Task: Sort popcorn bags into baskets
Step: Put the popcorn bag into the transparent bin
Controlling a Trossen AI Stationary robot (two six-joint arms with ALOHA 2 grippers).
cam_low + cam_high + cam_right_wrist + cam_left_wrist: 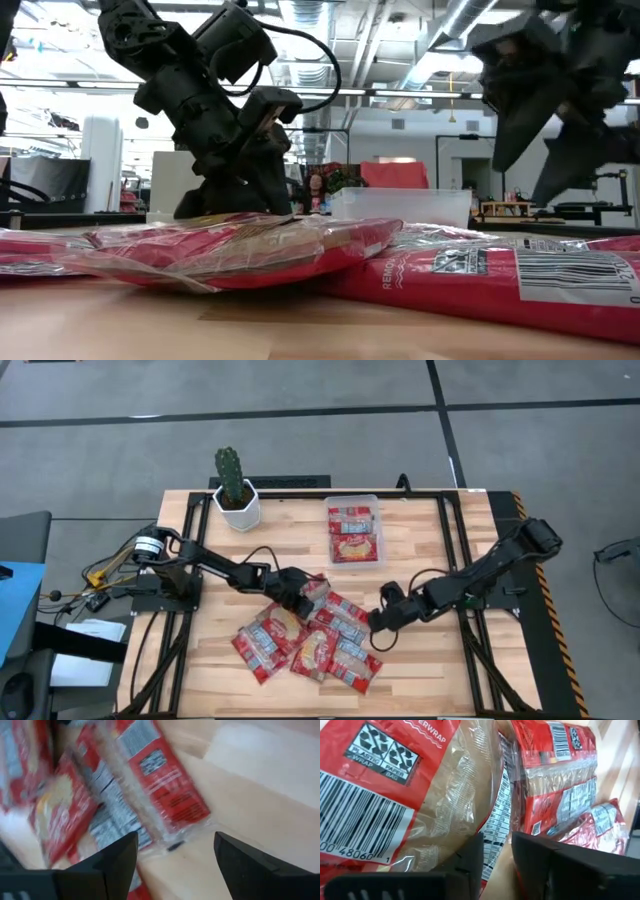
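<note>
Clear basket (353, 501) holds two red popcorn bags (352, 532).
Nearer than the basket, the loose bag pile (310, 642) covers the surface (420, 670); the left end effector (297, 593), slightly parted, touches its top, and the right end effector (380, 622), spread wide and empty, is beside it.

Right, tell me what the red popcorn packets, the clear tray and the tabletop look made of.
Red popcorn packets: glossy clear plastic film over printed paper, judging by crinkled glare. Clear rectangular tray: see-through rigid plastic, probably. Pale tabletop: light wooden planks with visible seams, matte finish.
</note>
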